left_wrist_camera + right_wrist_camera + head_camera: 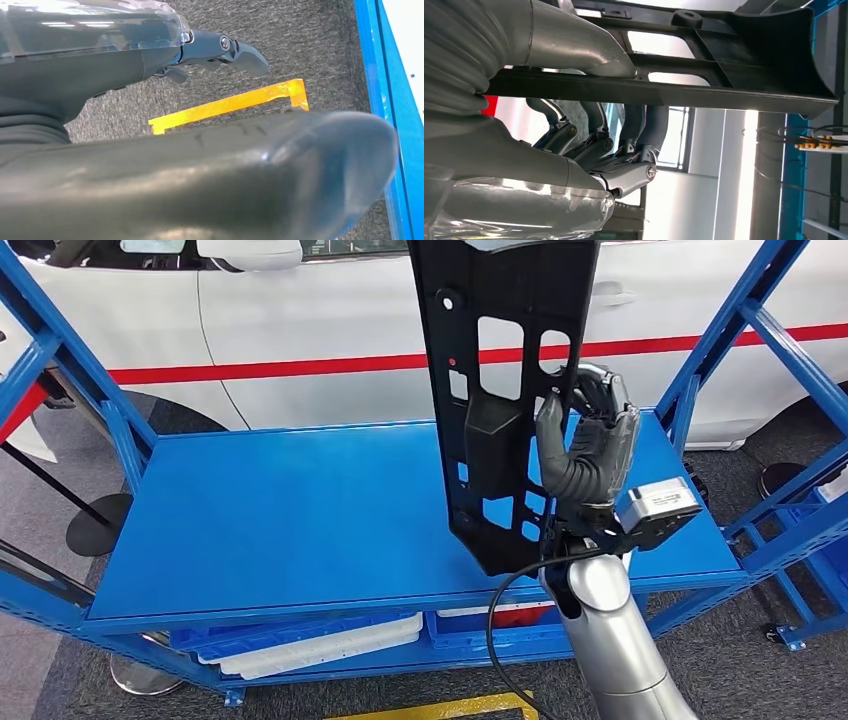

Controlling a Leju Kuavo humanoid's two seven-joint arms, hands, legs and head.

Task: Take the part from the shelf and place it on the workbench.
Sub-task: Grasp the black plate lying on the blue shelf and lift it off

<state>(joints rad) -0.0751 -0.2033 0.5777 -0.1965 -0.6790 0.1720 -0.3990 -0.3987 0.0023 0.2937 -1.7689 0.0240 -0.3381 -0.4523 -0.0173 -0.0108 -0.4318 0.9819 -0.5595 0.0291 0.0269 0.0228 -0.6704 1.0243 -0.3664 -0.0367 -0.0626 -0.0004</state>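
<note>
Silver arm [620,640], black cable [497,625], grey ribbed right hand [588,440], seemingly clear-covered

Car workshop, white car [330,330] with red stripe, blue steel shelving [300,510], yellow floor tape [225,105]

A: Blue shelf top [280,520] bare left of the part [500,410]; broad flat room there.
B: Slanted blue posts [715,340] flank both ends; white car [300,320] close behind.

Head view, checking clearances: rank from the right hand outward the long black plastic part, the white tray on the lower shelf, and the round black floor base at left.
1. Long black plastic part, held in the right hand.
2. White tray, below left.
3. Round black floor base, far left.
</note>
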